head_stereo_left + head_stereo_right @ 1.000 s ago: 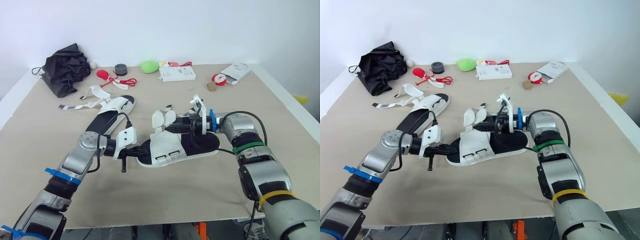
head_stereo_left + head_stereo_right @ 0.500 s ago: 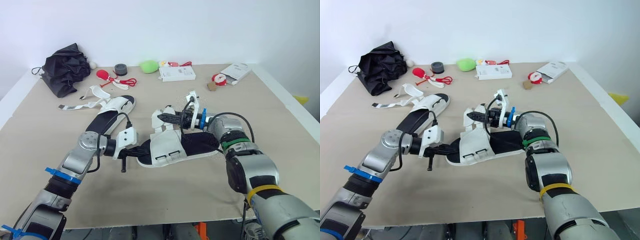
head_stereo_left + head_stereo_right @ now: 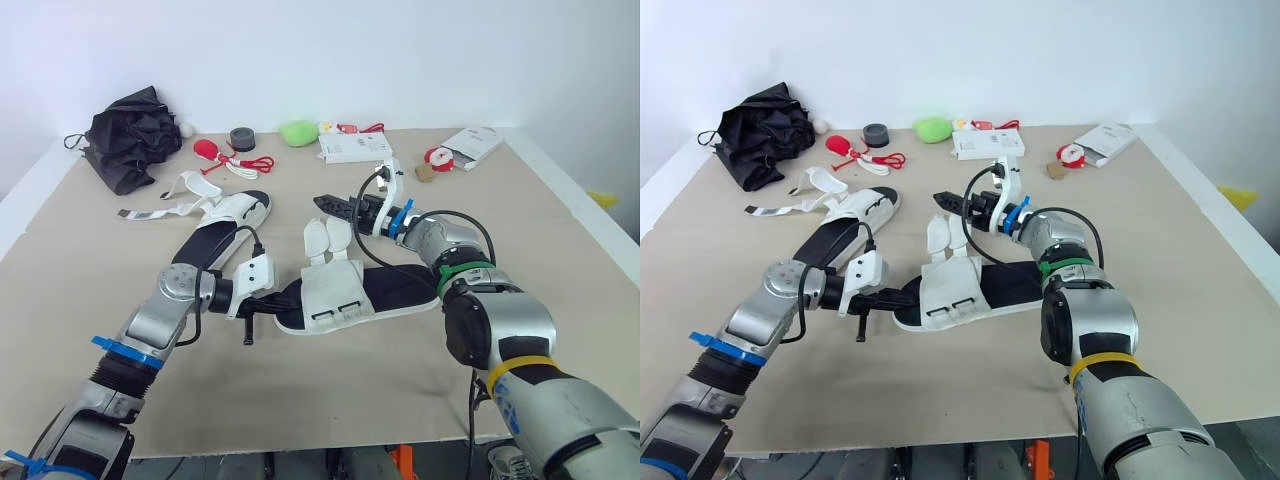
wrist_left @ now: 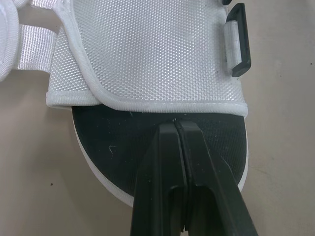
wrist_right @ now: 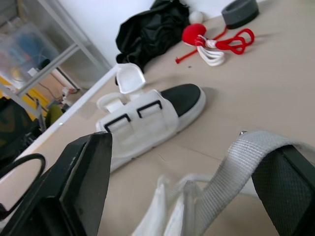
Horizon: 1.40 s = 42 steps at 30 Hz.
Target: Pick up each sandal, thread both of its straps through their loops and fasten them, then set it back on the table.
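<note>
Right gripper (image 3: 330, 206) has lifted off the near sandal (image 3: 385, 288) and swung toward the far side of the table (image 3: 570, 270). It now hangs above the sandal's loose straps (image 3: 328, 238), where 1 s ago it sat low over the footbed. Its fingers (image 5: 83, 167) are spread wide. A grey webbing strap (image 5: 241, 152) runs up to one of them; contact cannot be told.

Left gripper (image 4: 176, 125) hasn't moved. Its fingers are pressed together, lying on the black footbed at one end of the sandal, with the tips right at the hem of the white upper. The sandal is flat on the table near the middle, and both of its straps are unfastened.

The second sandal (image 3: 232, 212) lies further back on the robot's left, well apart from the first, with its straps (image 3: 160, 210) splayed out.

The far edge is crowded:
- black cloth (image 3: 130, 135)
- tape roll (image 3: 241, 137)
- green lump (image 3: 297, 132)
- white box (image 3: 354, 148)
- packet (image 3: 470, 145)

There is bare table to the right of the near sandal out to the table's right edge, and a broad bare strip runs between the sandal and the near edge.
</note>
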{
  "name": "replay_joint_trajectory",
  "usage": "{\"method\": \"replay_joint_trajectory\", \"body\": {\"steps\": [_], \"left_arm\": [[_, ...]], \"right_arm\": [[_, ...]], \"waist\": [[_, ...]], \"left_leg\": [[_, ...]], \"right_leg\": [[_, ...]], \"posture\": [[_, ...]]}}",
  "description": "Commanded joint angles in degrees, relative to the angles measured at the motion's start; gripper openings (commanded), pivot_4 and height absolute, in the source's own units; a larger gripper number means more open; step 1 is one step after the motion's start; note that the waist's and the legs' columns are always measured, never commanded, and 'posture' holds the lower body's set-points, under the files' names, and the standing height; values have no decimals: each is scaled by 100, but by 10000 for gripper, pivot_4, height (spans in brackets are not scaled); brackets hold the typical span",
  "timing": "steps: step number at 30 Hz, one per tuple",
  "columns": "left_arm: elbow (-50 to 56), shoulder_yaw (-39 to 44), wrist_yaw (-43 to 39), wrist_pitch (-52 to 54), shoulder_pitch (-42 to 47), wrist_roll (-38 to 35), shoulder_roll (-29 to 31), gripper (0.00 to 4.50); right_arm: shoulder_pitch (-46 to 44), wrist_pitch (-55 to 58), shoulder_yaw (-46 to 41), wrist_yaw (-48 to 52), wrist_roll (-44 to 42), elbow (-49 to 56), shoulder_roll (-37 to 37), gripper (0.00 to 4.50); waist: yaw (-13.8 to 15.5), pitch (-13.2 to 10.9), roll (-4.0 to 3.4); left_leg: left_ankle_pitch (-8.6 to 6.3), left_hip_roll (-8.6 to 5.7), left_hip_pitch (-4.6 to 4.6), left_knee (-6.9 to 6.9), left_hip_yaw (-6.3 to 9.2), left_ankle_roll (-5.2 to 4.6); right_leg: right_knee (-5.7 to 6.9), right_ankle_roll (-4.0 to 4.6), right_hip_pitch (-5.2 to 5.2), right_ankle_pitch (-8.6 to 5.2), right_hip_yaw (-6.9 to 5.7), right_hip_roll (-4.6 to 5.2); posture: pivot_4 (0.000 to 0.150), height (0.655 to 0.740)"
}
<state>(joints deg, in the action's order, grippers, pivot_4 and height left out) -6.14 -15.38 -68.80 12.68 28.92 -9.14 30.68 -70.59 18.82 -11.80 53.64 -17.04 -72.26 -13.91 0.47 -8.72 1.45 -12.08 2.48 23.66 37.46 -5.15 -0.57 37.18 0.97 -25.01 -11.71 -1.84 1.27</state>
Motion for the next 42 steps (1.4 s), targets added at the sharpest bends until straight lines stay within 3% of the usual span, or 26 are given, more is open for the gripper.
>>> {"method": "replay_joint_trajectory", "body": {"steps": [1,2,5,12,13,19,23,31,37,42], "left_arm": [[-150,-197,103,149,-154,179,-17,0],[-155,-195,110,153,-153,180,-29,0],[-158,-195,125,152,-163,182,-56,0],[-149,-207,147,152,-185,182,-78,0],[-140,-209,145,156,-195,179,-76,0],[-106,-221,134,176,-214,176,-69,0],[-87,-223,125,192,-220,169,-66,0],[-136,-246,66,179,-190,173,-60,0],[-187,-279,15,151,-166,178,-65,0],[-245,-309,2,130,-120,180,-114,0]], "right_arm": [[-273,-166,-170,15,-24,40,-54,44455],[-277,-179,-181,19,-20,38,-53,44455],[-261,-288,-189,-58,13,35,-19,36732],[-260,-459,-294,-72,-25,35,20,3058],[-267,-486,-312,-74,-22,36,26,1416],[-233,-848,-186,-57,157,192,57,1416],[32,-1850,172,-123,566,632,11,1416],[1489,-4549,1305,-416,1796,2938,-339,1416],[2095,-6531,1845,-1310,3010,3862,-996,1416],[2488,-8717,2064,-2625,4781,4243,-1553,1416]], "waist": [[0,0,0],[0,0,0],[1,0,0],[2,0,0],[1,0,0],[1,0,0],[1,-1,-1],[0,-1,-1],[5,-1,0],[5,-1,1]], "left_leg": [[0,0,0,0,0,0],[0,0,0,0,0,0],[1,-1,0,0,1,-1],[3,-5,0,0,0,-4],[3,-5,0,0,0,-4],[3,-4,0,0,0,-5],[3,-4,0,0,0,-5],[1,-5,6,-8,0,-8],[1,-8,3,-7,-2,-8],[1,-12,1,-7,-5,-8]], "right_leg": [[0,0,0,0,0,0],[0,0,0,0,0,0],[0,-1,1,1,-1,0],[-1,-5,2,3,1,4],[-1,-5,3,3,1,4],[-2,-6,2,4,1,4],[-3,-7,1,4,1,3],[-8,-13,-3,-1,2,-1],[-9,-13,-2,-1,2,0],[-9,15,-3,-19,6,1]], "posture": [[1500,7400],[1500,7400],[1500,7400],[1500,7400],[1500,7400],[1500,7400],[1500,7400],[1500,7400],[1500,7400],[1500,7400]]}}
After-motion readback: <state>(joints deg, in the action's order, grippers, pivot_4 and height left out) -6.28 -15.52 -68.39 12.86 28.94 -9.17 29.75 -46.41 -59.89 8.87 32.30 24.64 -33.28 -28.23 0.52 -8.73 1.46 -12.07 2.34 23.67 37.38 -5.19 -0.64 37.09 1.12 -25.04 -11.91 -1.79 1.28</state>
